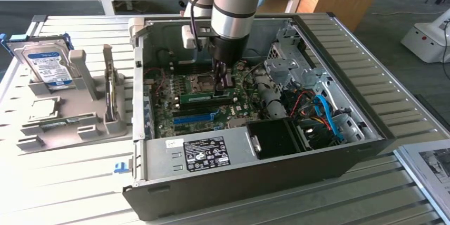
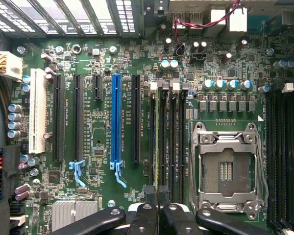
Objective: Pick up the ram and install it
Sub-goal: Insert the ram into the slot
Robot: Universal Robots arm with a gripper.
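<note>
The gripper (image 2: 158, 191) is nearest the wrist camera. Its black fingers (image 2: 150, 205) are pinched close together with only a thin gap between the tips, closed on the top edge of the ram (image 1: 197, 97). In the exterior view the ram is a long green stick standing on edge. It lies along the memory slots (image 2: 172, 142) just beside the CPU socket (image 2: 228, 169), on the side towards the blue slot strip (image 2: 116, 120). Whether it is pressed fully home in its slot I cannot tell.

The socket's metal frame surrounds a dark field of contacts. Past the blue strip, farther from the socket, run black expansion slots and then a white slot (image 2: 37, 110). On the side of the socket away from the ram run further dark slots (image 2: 284, 161).

The arm (image 1: 235, 3) comes straight down into the open computer case (image 1: 365, 130), ending just beside the socket. The power supply (image 1: 204, 154), with its dark label, sits against the case wall, nearer the exterior camera than the socket. Blue cables (image 1: 327, 114) curl to the exterior view's right of the socket. Well to the exterior view's left of the socket, outside the case, a hard drive (image 1: 46, 66) stands upright in a grey fixture (image 1: 77, 122) on the slatted table (image 1: 70, 193).
</note>
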